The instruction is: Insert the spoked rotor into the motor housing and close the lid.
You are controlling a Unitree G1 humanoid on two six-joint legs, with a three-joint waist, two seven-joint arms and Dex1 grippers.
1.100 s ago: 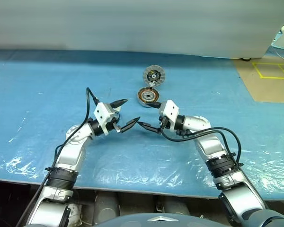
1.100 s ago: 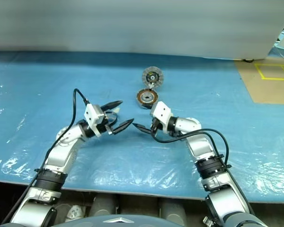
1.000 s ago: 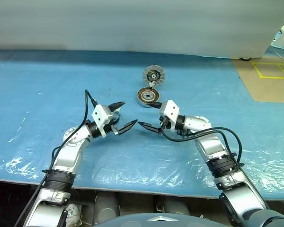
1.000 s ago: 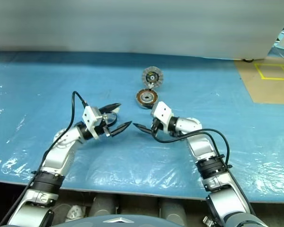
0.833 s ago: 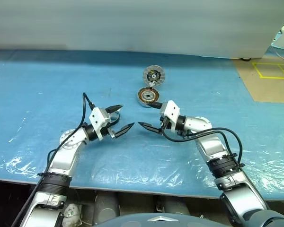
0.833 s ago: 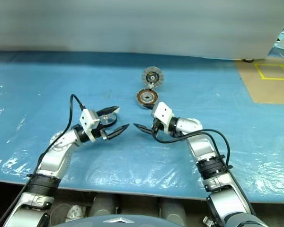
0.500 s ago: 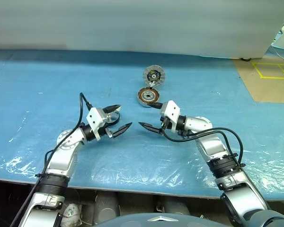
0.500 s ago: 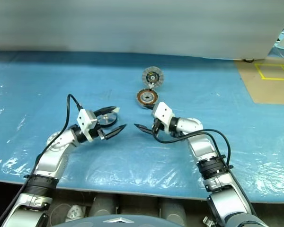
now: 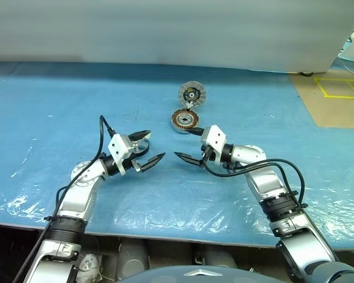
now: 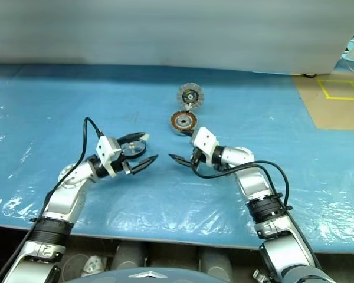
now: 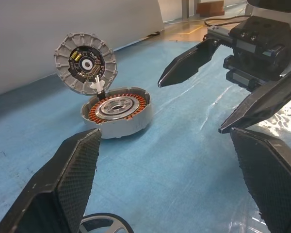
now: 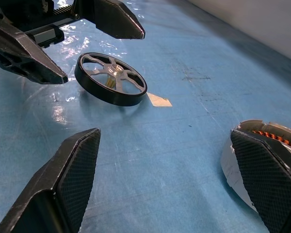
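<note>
A: Both arms hover over the blue-covered counter (image 9: 41,118), tips facing. The left end effector (image 9: 146,147) is spread wide and grasps nothing; the right end effector (image 9: 190,146) is likewise released and empty.

B: And the rotor (image 12: 110,85)?

A: It lies on the counter just beside the left end effector's fingers, with one finger (image 10: 132,137) crossing over it in the head view. Dark rim, silver spokes, tilted slightly.

B: The housing (image 9: 185,119)?

A: At about twelve o'clock from the right end effector, near it, copper windings up. Its lid (image 9: 192,94) stands open at the housing's twelve o'clock edge, touching it, hub face toward the camera.
</note>
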